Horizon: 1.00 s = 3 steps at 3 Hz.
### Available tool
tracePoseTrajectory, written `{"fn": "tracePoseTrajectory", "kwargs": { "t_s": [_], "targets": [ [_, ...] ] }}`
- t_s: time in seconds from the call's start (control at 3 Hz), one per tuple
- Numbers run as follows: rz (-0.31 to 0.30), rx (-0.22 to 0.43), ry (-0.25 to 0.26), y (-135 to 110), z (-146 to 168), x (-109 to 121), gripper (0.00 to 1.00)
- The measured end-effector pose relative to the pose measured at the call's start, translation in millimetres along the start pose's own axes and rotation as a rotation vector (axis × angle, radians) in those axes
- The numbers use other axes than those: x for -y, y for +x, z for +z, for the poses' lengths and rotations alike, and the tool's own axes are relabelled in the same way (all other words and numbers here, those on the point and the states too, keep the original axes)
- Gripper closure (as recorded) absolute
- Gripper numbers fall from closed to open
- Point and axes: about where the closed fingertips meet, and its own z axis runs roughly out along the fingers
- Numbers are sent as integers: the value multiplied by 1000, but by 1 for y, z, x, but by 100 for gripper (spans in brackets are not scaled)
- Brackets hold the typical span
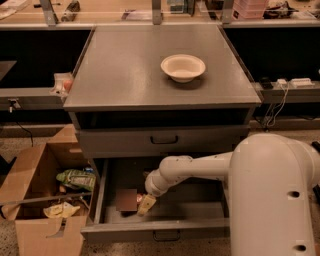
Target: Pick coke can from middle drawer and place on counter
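Note:
The coke can lies on its side on the dark floor of the open middle drawer, in its left half. It looks dark red-brown here. My gripper is down inside the drawer, right against the can's right end. My white arm reaches in from the lower right. The grey counter above is flat and wide.
A white bowl sits on the counter's right half. The drawer front above is shut. An open cardboard box with packets stands left of the drawer. A tan bench runs along the back, with cables at right.

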Motion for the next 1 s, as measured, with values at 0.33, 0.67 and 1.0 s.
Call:
{"fn": "tracePoseTrajectory", "kwargs": {
  "t_s": [0.33, 0.67, 1.0],
  "targets": [
    [-5, -4, -22, 2, 14, -1, 0],
    [-1, -7, -41, 7, 24, -1, 19],
    [4, -12, -55, 11, 32, -3, 42]
  ]
}}
